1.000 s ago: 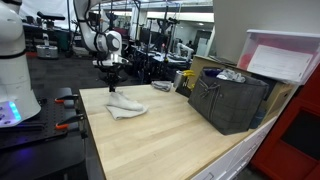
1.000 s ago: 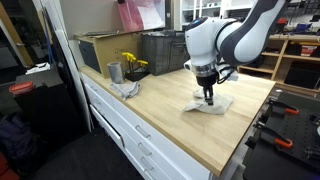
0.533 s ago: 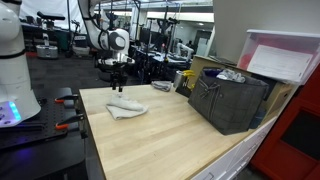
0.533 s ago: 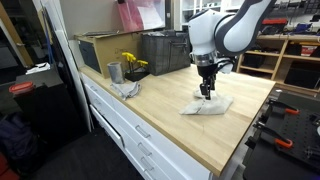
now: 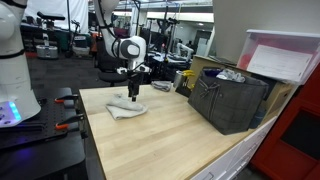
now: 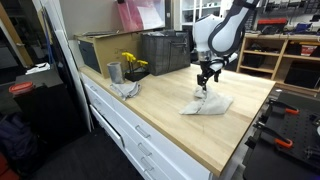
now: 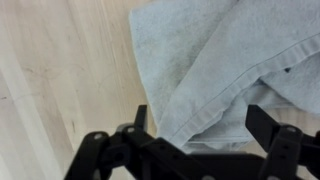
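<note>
We see the gripper (image 7: 200, 118) spread wide with nothing in it, hanging just above the gray cloth (image 7: 225, 50) that lies crumpled on the wooden table (image 5: 170, 135), and we think the cloth is soft, light and floppy, best pinched at a raised fold.

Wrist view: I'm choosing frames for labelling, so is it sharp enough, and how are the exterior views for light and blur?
Wrist view: soft focus, the crumpled grey cloth shows little weave and the black pincer is a dark silhouette with little detail. In both exterior views: even indoor light, no strong glare on the pale wooden tabletop, the cloth small and low in detail.
</note>
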You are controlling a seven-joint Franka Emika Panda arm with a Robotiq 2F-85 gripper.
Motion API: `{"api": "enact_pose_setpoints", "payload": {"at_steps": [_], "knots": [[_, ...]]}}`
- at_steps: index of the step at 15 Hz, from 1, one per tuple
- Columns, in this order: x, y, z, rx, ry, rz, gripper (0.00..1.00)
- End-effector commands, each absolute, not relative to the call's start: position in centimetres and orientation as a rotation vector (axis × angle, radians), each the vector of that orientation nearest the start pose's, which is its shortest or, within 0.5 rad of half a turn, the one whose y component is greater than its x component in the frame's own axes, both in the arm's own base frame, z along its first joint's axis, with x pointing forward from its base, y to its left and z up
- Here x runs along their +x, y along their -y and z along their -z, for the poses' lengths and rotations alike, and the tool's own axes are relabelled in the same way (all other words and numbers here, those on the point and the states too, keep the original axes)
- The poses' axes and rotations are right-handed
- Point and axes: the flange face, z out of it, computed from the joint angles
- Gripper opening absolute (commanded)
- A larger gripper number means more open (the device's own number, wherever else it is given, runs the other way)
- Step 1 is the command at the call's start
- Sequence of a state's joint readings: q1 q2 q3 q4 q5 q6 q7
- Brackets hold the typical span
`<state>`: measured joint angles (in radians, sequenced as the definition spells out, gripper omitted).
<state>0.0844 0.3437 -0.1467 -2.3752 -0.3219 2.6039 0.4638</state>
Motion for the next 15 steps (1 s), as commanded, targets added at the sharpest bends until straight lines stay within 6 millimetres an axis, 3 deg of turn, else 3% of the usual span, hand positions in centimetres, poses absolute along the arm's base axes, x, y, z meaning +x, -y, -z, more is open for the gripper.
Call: {"api": "enact_pose_setpoints", "payload": {"at_steps": [1, 2, 3, 4, 13, 15], "knots": [[51.4, 4.6, -15.1, -3.246, -0.718, -0.134, 1.00], [51.7, 4.8, -14.7, -3.215, -0.792, -0.148, 1.00], [51.9, 4.9, -14.2, -3.196, -0.846, -0.158, 0.93], [52.2, 4.9, -13.8, -3.175, -0.890, -0.163, 0.74], [52.5, 6.5, -14.7, -3.062, -1.188, -0.131, 0.05], [52.2, 6.1, -15.1, -3.061, -1.177, -0.132, 0.00]]}}
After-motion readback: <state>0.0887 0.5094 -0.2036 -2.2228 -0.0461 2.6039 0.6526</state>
